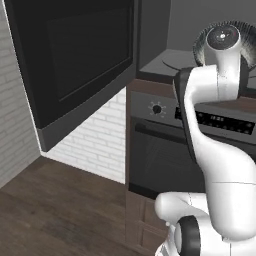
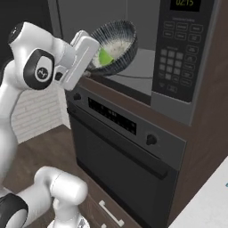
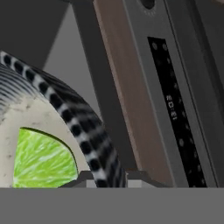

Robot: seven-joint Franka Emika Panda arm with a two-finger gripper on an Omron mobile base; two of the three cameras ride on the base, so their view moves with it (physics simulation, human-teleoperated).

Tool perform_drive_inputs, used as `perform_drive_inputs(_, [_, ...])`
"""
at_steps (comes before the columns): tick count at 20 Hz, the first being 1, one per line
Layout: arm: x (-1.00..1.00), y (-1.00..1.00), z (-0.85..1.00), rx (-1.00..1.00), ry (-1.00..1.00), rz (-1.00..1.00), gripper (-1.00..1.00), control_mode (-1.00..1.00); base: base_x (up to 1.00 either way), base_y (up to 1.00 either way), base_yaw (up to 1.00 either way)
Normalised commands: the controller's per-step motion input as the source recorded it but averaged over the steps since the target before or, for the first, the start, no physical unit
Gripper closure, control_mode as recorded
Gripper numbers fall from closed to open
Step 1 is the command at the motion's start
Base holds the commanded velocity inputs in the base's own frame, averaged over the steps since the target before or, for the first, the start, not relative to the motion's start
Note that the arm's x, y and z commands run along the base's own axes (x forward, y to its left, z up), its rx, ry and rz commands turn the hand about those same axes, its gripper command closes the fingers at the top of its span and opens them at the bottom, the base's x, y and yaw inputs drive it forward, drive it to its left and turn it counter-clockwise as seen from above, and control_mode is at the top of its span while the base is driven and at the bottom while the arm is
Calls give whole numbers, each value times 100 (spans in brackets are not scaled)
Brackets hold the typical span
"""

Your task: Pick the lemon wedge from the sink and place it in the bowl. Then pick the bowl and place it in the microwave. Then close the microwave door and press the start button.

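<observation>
The microwave door (image 1: 75, 60) stands swung wide open at the left of the left base view, a flat black panel with a dark window, in front of a white brick wall (image 1: 100, 145). To its right the oven (image 1: 165, 150) sits below the microwave, with a knob (image 1: 157, 109) and a bar handle. The arm (image 1: 215, 150) rises in front of it, and the streaked edge of the bowl (image 1: 200, 47) shows behind the arm's top joint.

In the right base view the tool (image 2: 91, 60) reaches up from the left to the mouth of the microwave (image 2: 147, 58). It pinches the bowl (image 2: 116, 44) by its near rim, the fingers themselves hidden by the hand and bowl. The bowl is held tilted, its cream inside facing the camera, above the front edge of the grey cavity floor. Whether it touches that floor cannot be told. The wedge (image 2: 105, 56) lies inside the bowl, low against the wall near the gripped rim. To the right are the microwave's keypad (image 2: 171, 60) and lit display (image 2: 184, 3).

The hand view shows the wedge (image 3: 41, 159) on the cream inside, the bowl's striped rim (image 3: 83, 127) curving beside it, and the oven's panel beyond.
</observation>
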Motion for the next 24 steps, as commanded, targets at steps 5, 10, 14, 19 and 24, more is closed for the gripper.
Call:
perform_drive_inputs(5, [59, -47, 0, 7, 0, 4, 100, -100, 0, 0, 0])
perform_drive_inputs(10, [66, -36, 0, 5, 0, 7, 100, -100, 0, 0, 0])
perform_drive_inputs(14, [68, -15, -3, 0, 0, 7, 100, -100, 0, 0, 0])
perform_drive_inputs(19, [29, -2, -39, 0, 0, 5, 100, -100, 0, 0, 0])
perform_drive_inputs(24, [0, 0, -41, 0, -3, 1, -100, -100, 0, 0, 0])
